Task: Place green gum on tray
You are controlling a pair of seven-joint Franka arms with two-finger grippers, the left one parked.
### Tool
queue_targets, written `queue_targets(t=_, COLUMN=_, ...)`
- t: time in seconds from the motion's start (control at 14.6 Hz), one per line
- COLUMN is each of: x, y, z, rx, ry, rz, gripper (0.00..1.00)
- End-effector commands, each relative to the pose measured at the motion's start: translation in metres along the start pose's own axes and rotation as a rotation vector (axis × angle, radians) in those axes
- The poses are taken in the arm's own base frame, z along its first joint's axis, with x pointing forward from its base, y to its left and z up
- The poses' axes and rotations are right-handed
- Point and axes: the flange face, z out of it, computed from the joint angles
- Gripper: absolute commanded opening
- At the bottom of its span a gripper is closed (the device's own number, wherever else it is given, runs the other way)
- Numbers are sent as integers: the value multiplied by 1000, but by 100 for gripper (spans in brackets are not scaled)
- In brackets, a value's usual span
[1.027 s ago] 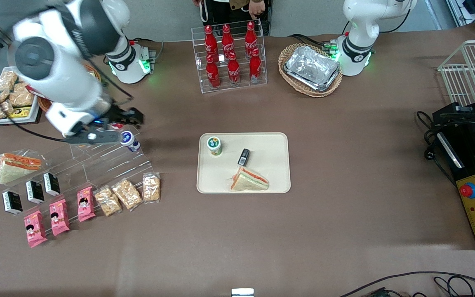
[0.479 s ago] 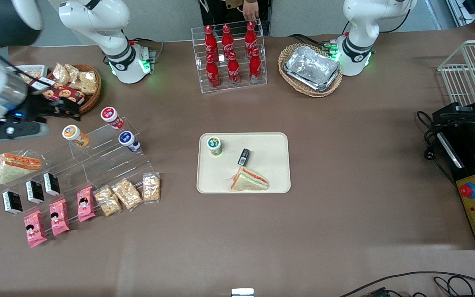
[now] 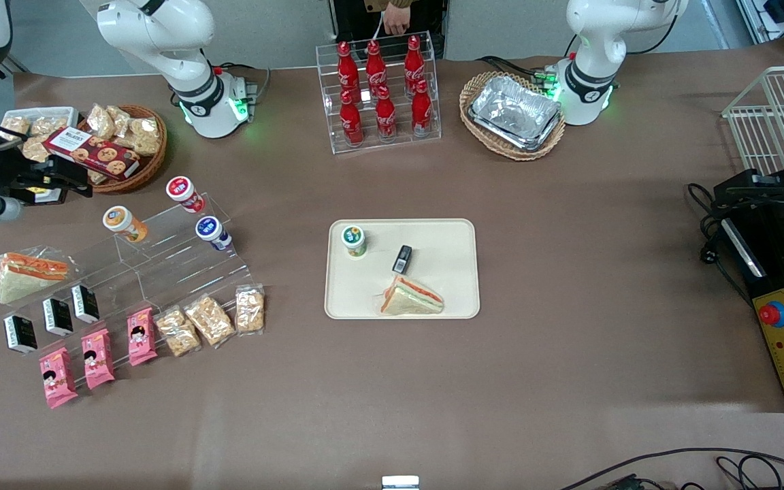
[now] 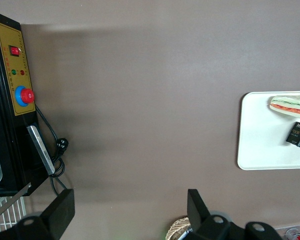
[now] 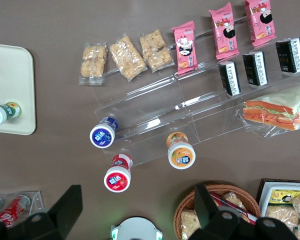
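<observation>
**Claw** (image 3: pixel 69 180): at the working arm's end of the table (image 3: pixel 569 238), raised over the table edge just beside the wicker snack basket (image 3: pixel 150 160). In the right wrist view the claw (image 5: pixel 137 197) has its two fingers (image 5: pixel 67 205) spread wide apart, with nothing held between them.

**Green gum** (image 3: pixel 353 240): one canister, standing upright on the tray (image 3: pixel 446 272). It sits in the tray corner that lies toward the working arm's end and farther from the front camera. White lid up, round label visible. It also shows in the right wrist view (image 5: pixel 2 113), at the edge of the tray (image 5: pixel 10 75). It is well apart from the claw.

**Tray, other contents**: a wrapped triangular sandwich (image 3: pixel 411 298) by the rim nearer the front camera, and a small black packet (image 3: pixel 402 258) between the sandwich and the gum, touching neither.

**Clear stepped shelf** (image 3: pixel 160 262): near the working arm's end. The upper steps carry an orange canister (image 3: pixel 122 222), a red canister (image 3: pixel 183 192) and a blue canister (image 3: pixel 212 231). The lower steps carry black packets, pink packets and biscuit packs.

**Bottle rack** (image 3: pixel 378 88): six red cola bottles, farther from the front camera than the tray.

**Foil trays** (image 3: pixel 516 112): stacked in a wicker basket beside the rack.
</observation>
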Motion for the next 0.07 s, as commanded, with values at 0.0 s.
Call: queue_targets(t=0.0, x=1, y=9, z=-13, rx=54, ry=14, rz=8, gripper=100)
